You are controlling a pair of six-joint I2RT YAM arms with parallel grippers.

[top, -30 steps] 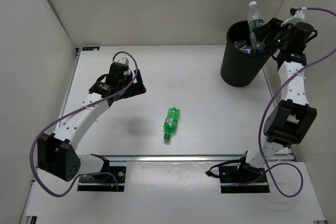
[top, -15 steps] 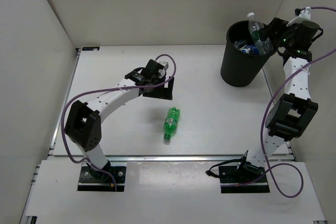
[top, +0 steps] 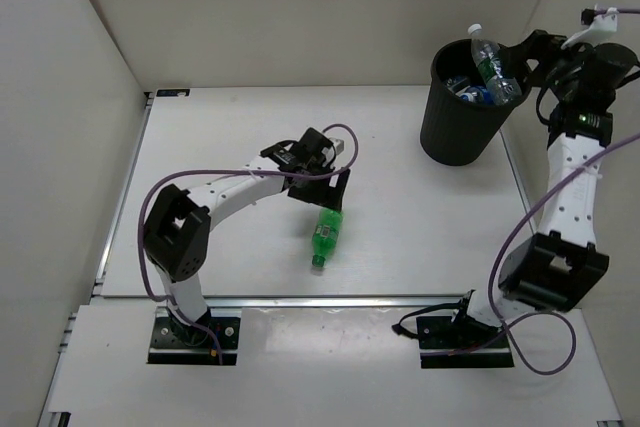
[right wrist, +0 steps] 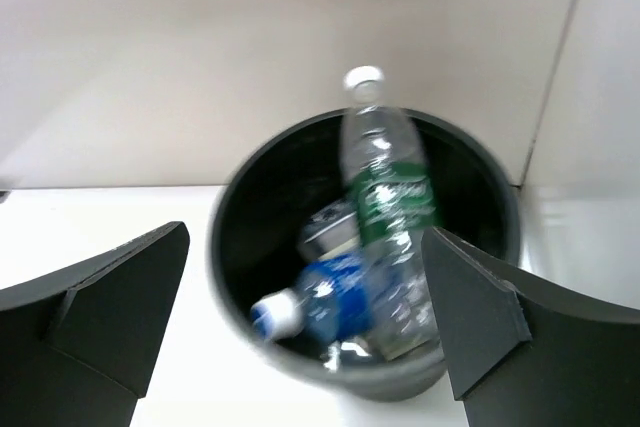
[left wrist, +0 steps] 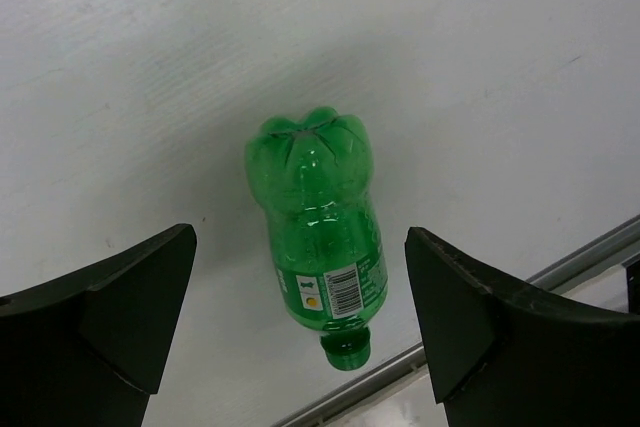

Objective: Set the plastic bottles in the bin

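Observation:
A translucent green plastic bottle point(top: 324, 233) point(left wrist: 315, 232) lies on the table with its cap toward the near edge. My left gripper point(top: 333, 194) point(left wrist: 298, 272) hovers open just above it, one finger on each side and neither touching. The black bin point(top: 458, 122) point(right wrist: 400, 384) stands at the back right. A clear bottle with a dark green label and white cap point(top: 489, 55) point(right wrist: 388, 197) leans inside it, neck above the rim. A blue-labelled bottle point(right wrist: 335, 307) lies lower in the bin. My right gripper point(top: 527, 54) point(right wrist: 305, 247) is open beside the bin's rim and holds nothing.
White walls close in the table on the left, back and right. The bin sits close to the right wall. A metal rail point(left wrist: 590, 257) runs along the table's near edge, just past the green bottle's cap.
My left arm swung right and came down over the green bottle. My right gripper opened, the green-labelled bottle dropped into the bin, and the gripper drew back to the right.

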